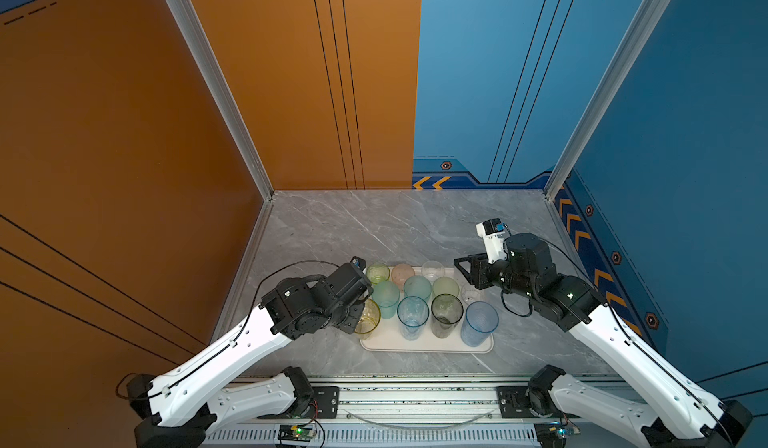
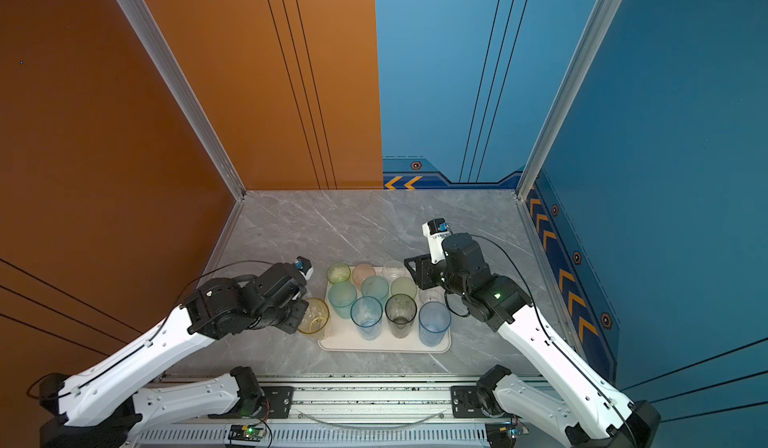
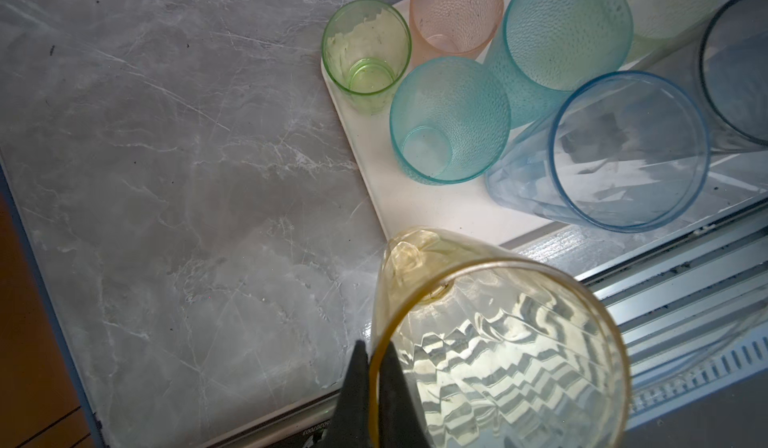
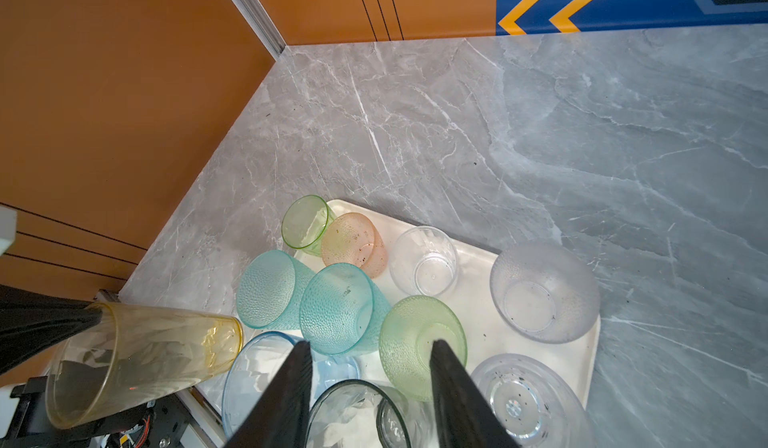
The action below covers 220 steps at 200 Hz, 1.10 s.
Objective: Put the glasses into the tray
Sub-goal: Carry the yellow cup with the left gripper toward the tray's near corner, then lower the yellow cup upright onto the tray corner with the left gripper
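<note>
A cream tray [image 1: 428,344] lies on the marble table and holds several upright glasses, among them a small green one [image 1: 377,274], a pink one [image 1: 402,274], a tall blue one [image 1: 412,315] and a smoky grey one [image 1: 446,313]. My left gripper [image 3: 376,367] is shut on the rim of a yellow glass [image 3: 498,342], one finger inside and one outside. That yellow glass [image 1: 368,319] hangs tilted at the tray's near-left corner, its base towards the tray. My right gripper [image 4: 372,344] stands open with nothing between its fingers, above the glasses at the tray's far-right part.
An orange wall closes the left side and a blue wall [image 1: 665,217] the right. An aluminium rail [image 1: 415,396] runs along the table's near edge. Bare marble [image 1: 374,225] stretches behind the tray.
</note>
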{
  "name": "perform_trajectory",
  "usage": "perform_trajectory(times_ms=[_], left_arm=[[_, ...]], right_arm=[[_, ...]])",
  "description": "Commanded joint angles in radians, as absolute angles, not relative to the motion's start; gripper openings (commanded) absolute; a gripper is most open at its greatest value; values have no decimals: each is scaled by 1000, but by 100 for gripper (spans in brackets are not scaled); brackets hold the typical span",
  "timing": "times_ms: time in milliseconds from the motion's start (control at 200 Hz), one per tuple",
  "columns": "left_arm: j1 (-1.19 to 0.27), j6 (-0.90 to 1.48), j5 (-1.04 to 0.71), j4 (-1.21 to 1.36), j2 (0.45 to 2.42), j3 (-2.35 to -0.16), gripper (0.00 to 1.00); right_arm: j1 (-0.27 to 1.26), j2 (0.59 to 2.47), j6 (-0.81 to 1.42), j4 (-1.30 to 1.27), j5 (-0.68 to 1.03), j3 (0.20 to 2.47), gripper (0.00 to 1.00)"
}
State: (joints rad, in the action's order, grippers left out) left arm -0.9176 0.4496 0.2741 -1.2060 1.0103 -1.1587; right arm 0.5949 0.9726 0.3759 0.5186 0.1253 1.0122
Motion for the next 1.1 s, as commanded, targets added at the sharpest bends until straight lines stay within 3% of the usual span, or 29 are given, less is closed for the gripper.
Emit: perform_trajectory(times_ms=[0,1096], left_arm=[[-939,489,316,-1137,983,-1129,0],[-937,492,339,-1030,1003,-995,0]], right_arm=[[600,983,394,558,79,1016,45],[598,1055,389,552,83,1031,45]])
